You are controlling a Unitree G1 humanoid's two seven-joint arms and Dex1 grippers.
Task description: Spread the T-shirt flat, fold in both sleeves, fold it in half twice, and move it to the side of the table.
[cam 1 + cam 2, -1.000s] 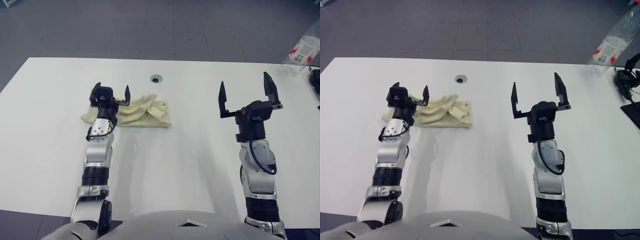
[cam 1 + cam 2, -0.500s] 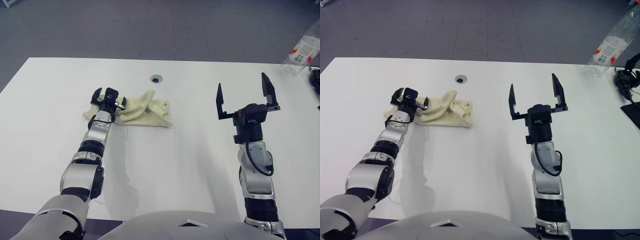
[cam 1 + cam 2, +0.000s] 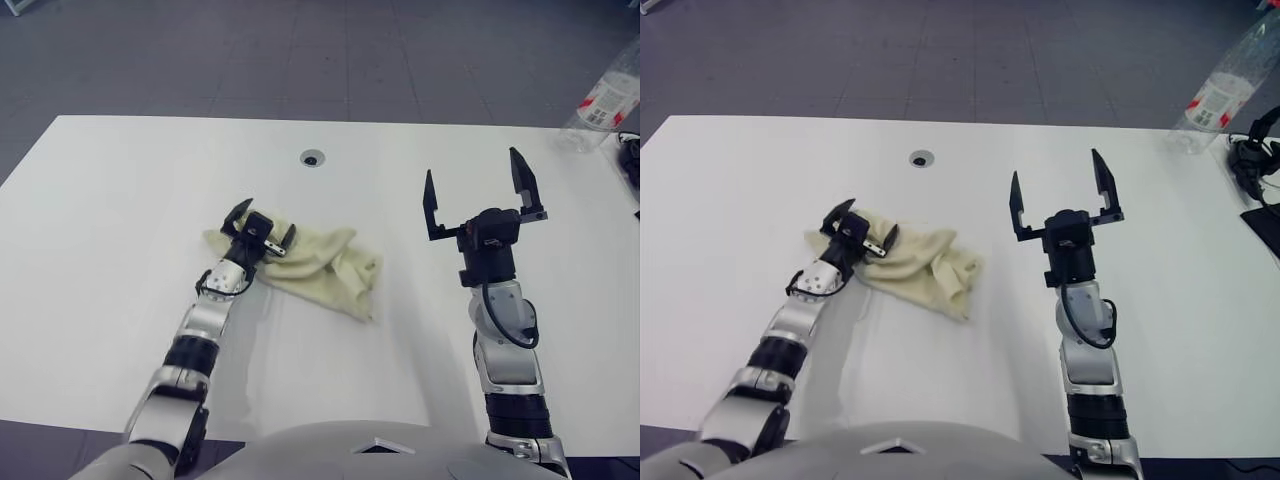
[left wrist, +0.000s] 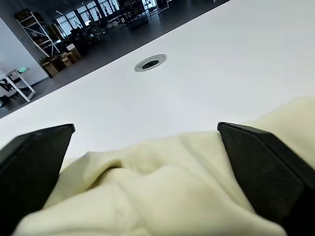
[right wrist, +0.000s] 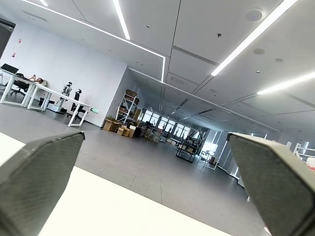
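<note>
Spreading the crumpled T-shirt [image 3: 330, 268], left of centre on the table [image 3: 120, 170], needs the left gripper [image 3: 263, 226], spread astride its end, to pinch 1 layer while the wide-open, empty right gripper [image 3: 472, 168] takes the opposite end.

place: open-plan office lab | cues: ceiling light strips [image 5: 122, 22], desks [image 5: 54, 93], shelving [image 5: 129, 105]

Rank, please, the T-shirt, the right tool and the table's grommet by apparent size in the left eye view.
1. T-shirt
2. right tool, raised nearer the camera, so somewhat enlarged
3. grommet
</note>
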